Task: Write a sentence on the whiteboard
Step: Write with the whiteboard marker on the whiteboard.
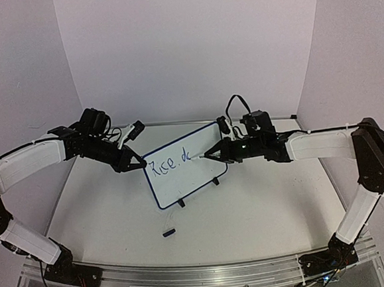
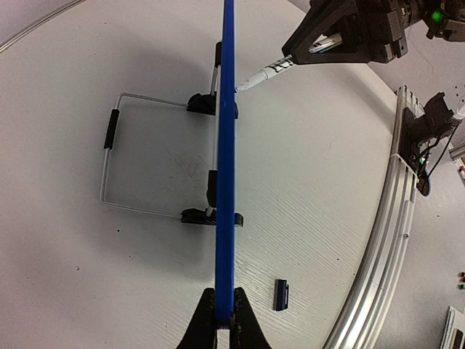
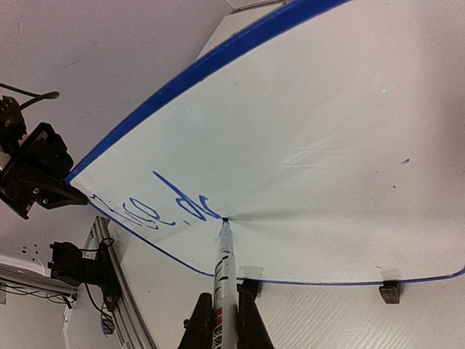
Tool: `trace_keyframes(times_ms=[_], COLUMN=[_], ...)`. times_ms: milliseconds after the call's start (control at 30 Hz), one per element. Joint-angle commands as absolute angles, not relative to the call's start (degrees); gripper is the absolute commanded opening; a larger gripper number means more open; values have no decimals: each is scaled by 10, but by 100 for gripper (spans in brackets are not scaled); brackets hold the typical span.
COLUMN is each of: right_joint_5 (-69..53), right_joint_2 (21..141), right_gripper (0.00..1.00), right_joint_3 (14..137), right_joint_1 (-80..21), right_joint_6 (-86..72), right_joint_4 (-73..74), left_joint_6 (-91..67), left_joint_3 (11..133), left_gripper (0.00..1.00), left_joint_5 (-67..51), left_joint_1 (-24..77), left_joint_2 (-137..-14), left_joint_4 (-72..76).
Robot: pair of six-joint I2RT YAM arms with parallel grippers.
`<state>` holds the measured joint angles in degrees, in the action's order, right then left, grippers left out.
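Observation:
The whiteboard (image 1: 184,167) stands tilted on two black clip feet at the table's middle. It bears blue handwriting (image 1: 170,162) reading about "Rice, do", also seen in the right wrist view (image 3: 182,207). My left gripper (image 1: 139,163) is shut on the board's left edge; in the left wrist view (image 2: 224,320) the board shows edge-on as a blue line (image 2: 227,160). My right gripper (image 1: 221,152) is shut on a white marker (image 3: 225,280) whose tip touches the board at the still unfinished "o".
A small dark blue marker cap (image 1: 169,232) lies on the table in front of the board, also in the left wrist view (image 2: 282,294). A wire stand (image 2: 116,156) props the board from behind. An aluminium rail (image 1: 202,275) runs along the near edge.

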<state>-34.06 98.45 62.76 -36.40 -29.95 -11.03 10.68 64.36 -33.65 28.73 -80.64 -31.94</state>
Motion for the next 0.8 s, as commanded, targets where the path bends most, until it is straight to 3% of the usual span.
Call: trace_keyframes(times_ms=[0, 767], right_joint_5=[-308, -355], right_joint_2=[959, 965], right_gripper=[0, 0], right_joint_3=[647, 673], right_joint_1=[-362, -362], right_joint_6=[-288, -285], right_joint_4=[-117, -109], left_joint_6=[112, 112], left_joint_3=[651, 650], left_gripper=[0, 0], left_joint_5=[-339, -340], left_joint_1=[293, 293], left_joint_2=[-813, -816], left_joint_4=[-334, -334])
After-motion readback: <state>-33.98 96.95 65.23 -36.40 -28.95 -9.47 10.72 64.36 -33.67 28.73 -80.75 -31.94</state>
